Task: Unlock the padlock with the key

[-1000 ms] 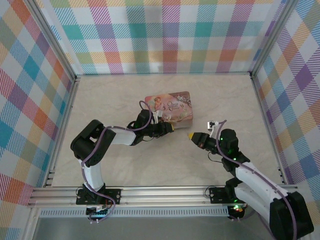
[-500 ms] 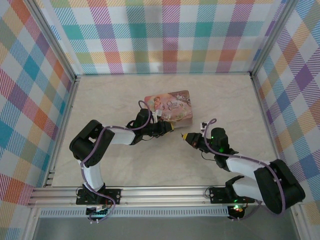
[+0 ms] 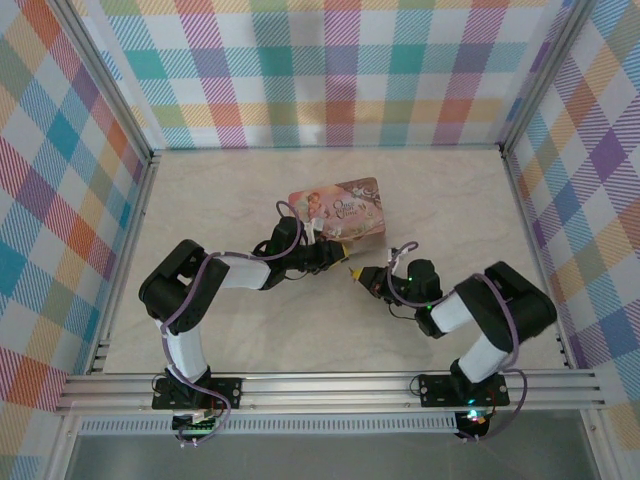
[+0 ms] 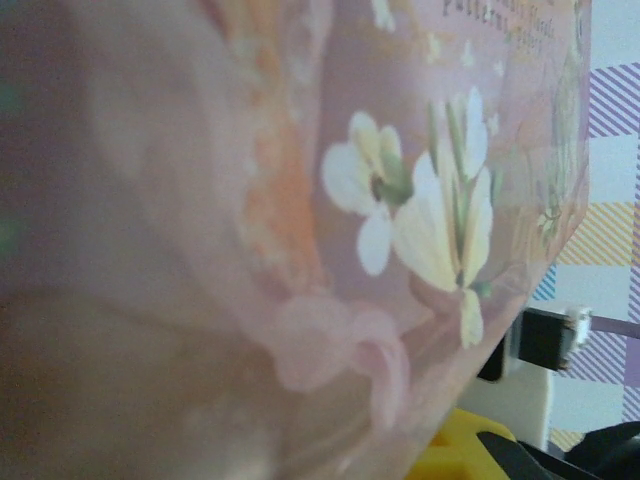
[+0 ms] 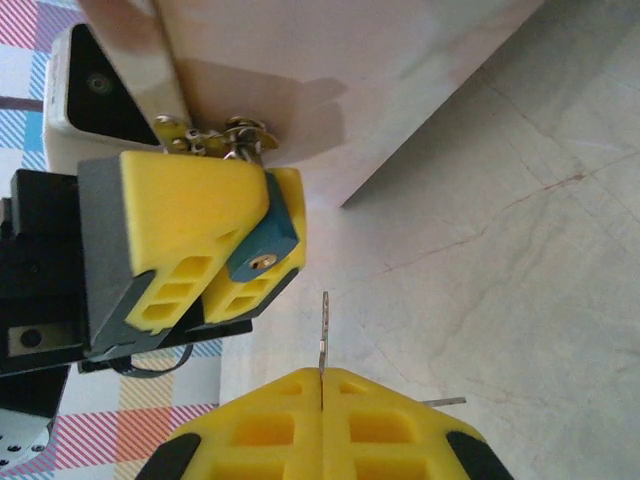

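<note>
**Key poised just short of the lock**

The padlock (image 5: pixel 262 245) is pinched between the yellow fingers of my left gripper (image 3: pixel 338 257), which is closed down to the width of the lock's body. In my right wrist view that body looks dark blue-green, with a small brass keyhole disc facing the camera. It sits right at the near edge of the pink tin (image 3: pixel 338 210).

The key (image 5: pixel 322 335) stands as a thin blade in my right gripper (image 5: pixel 322 378), whose two fingers are pressed together on it with no gap. Its tip points toward the lock. It is close but not touching, a little to the right of the keyhole.

From above, my right gripper lies just right of and nearer than my left, both low over the marbled table (image 3: pixel 200 200). My left wrist camera has the tin's flowered lid close up and blurred.
</note>
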